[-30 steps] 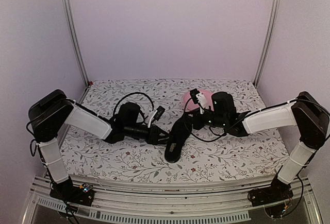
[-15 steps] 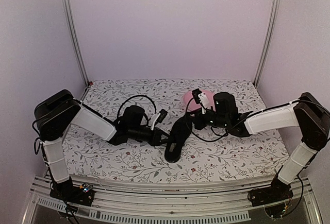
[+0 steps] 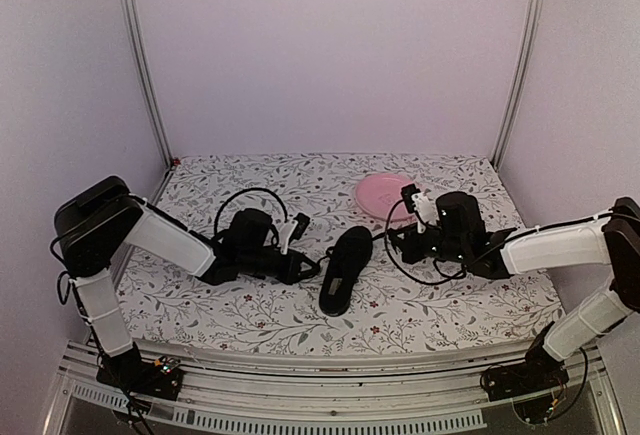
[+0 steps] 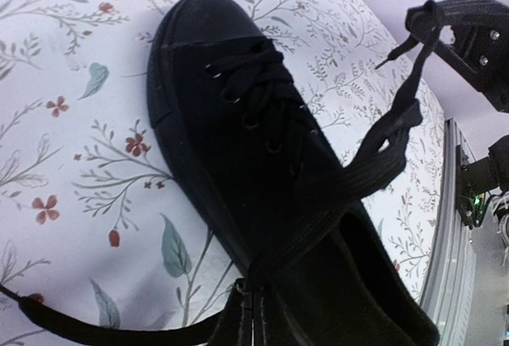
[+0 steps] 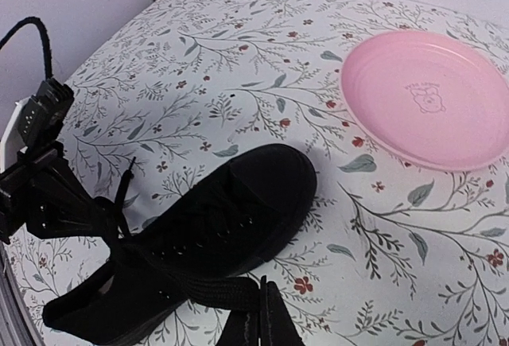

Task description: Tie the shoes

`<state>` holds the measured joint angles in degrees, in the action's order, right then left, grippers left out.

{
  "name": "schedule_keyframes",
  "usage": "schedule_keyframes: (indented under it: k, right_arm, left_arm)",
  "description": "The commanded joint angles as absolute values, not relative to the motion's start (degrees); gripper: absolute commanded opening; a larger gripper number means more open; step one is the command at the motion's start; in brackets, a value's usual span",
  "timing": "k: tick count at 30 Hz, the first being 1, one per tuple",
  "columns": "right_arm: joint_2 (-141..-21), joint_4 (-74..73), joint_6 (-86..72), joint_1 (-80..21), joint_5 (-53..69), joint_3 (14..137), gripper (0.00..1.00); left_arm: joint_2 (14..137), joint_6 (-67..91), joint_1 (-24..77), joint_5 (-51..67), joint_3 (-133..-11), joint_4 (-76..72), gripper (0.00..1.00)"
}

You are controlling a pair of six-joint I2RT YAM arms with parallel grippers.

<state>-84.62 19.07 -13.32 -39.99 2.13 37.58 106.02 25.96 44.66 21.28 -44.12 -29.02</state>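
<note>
**Shoe (image 3: 345,270) with a lace (image 4: 390,143) drawn out to each side: hazards and setting**

The shoe lies sole-down at mid-table, toe toward the far side and heel toward the arms, with one arm on each side. The left gripper (image 4: 250,318) and the right gripper (image 3: 397,240) each have their jaws pressed together, each pinching a lace that runs out from the shoe's throat.

Likely hazards, in order of scale:
- Nothing pins the shoe, so an uneven pull would probably drag or swing it, possibly toward the plate (image 3: 385,193) just beyond the toe.
- A hard pull could lift the heel and tip the shoe onto its side.
- The lace is thin and flat, so it may slide out of a pinch once the tension rises.
- The lace is black against a black upper and black grippers, so a slip could be hard to notice.

Setting:
- Plain pale walls (image 3: 330,55) enclose three sides, with metal posts (image 3: 140,65) at the rear corners.
- The table (image 3: 250,315) carries a white cloth printed with leaves and small red flowers, and it looks smooth enough to give the sole little hold.
- The pink plate rests near the far edge
</note>
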Motion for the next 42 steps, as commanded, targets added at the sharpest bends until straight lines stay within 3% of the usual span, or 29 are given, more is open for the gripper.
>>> schedule_keyframes:
  k: [1,9,23,32,37,39,42]
  right_arm:
    - [-79.7,12.2,-17.3,-38.1,-3.7,34.1,0.02]
    - [-75.5,3.8,-24.6,-33.8,-2.0,27.5,0.02]
    - [-70.3,-1.5,-38.7,-27.0,2.3,20.5,0.02]
    - [-64.7,3.7,-34.2,-26.0,9.0,20.1,0.02]
    - [-62.3,4.3,-32.6,-26.0,9.9,20.2,0.02]
    - [-62.1,4.4,-32.1,-26.0,10.0,20.2,0.02]
    - [-62.1,5.1,-31.6,-26.0,10.5,20.4,0.02]
  left_arm:
    - [103.3,26.6,42.9,17.3,-41.6,-26.3,0.0]
    - [100.6,27.7,39.4,7.0,-40.2,-17.6,0.0]
    - [99.6,28.7,36.5,5.2,-36.9,-15.7,0.0]
    - [98.5,19.5,37.3,20.3,-37.2,-22.0,0.0]
    - [97.7,12.6,37.9,22.4,-41.0,-20.2,0.49]
    - [97.9,9.9,38.3,24.4,-42.4,-21.0,0.56]
    - [101.8,6.1,38.9,27.9,-47.0,-19.0,0.57]
